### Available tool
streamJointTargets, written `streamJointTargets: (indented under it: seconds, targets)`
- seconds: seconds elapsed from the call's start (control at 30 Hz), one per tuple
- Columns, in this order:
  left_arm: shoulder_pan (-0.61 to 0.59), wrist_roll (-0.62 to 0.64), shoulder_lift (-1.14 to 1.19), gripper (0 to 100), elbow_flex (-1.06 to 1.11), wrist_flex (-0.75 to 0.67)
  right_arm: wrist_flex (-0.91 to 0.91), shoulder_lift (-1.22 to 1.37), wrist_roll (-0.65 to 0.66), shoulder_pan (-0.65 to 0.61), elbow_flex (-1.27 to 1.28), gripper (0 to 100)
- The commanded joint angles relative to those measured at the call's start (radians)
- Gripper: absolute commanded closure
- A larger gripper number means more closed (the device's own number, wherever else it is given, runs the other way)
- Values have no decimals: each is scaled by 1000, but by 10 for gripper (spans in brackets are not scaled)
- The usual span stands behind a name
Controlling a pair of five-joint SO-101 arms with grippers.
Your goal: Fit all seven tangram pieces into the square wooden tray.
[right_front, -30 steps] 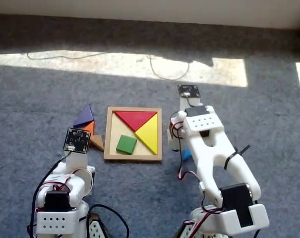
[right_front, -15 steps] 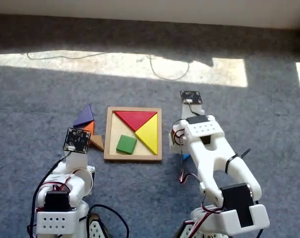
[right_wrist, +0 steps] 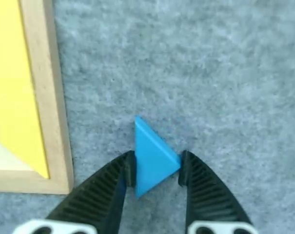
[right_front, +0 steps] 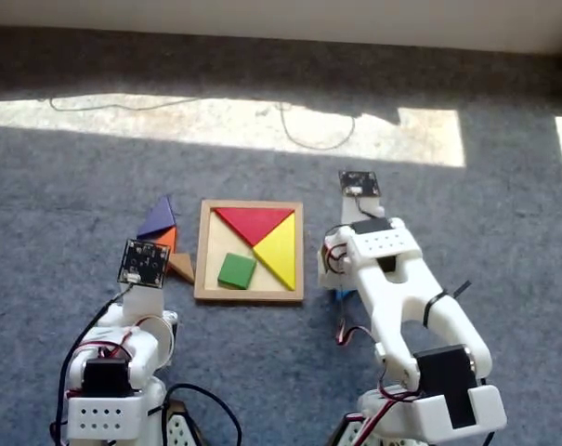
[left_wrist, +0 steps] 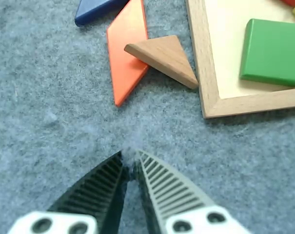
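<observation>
The square wooden tray (right_front: 203, 251) holds a red triangle (right_front: 254, 223), a yellow triangle (right_front: 278, 253) and a green square (right_front: 236, 270). Left of it on the carpet lie a dark blue triangle (right_front: 158, 217), an orange parallelogram (left_wrist: 127, 53) and a plain wooden triangle (left_wrist: 162, 56) that leans against the tray's edge (left_wrist: 201, 53). My left gripper (left_wrist: 131, 158) hovers shut and empty just short of those pieces. Right of the tray, my right gripper (right_wrist: 157, 160) is shut on a small light blue triangle (right_wrist: 151, 144) at carpet level.
Grey-blue carpet covers the whole floor. A thin cable (right_front: 299, 139) loops across the sunlit strip far behind the tray. The right arm's white body (right_front: 401, 288) covers the ground right of the tray.
The right arm has lowered its gripper slightly toward the carpet, covering more of the light blue triangle. The left arm and the other pieces have not moved.
</observation>
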Motion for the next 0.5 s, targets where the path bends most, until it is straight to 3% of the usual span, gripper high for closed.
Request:
streamJointTargets:
  seconds: [0.0, 0.17, 0.47]
  targets:
    - [4, -5, -7, 993, 21, 3, -7, -18, 5, 2, -1, 882]
    - [4, -5, -7, 993, 21, 3, 1, -21, 132, -1, -5, 882]
    - [4, -5, -7, 993, 21, 3, 177, -93, 241, 1, -151, 882]
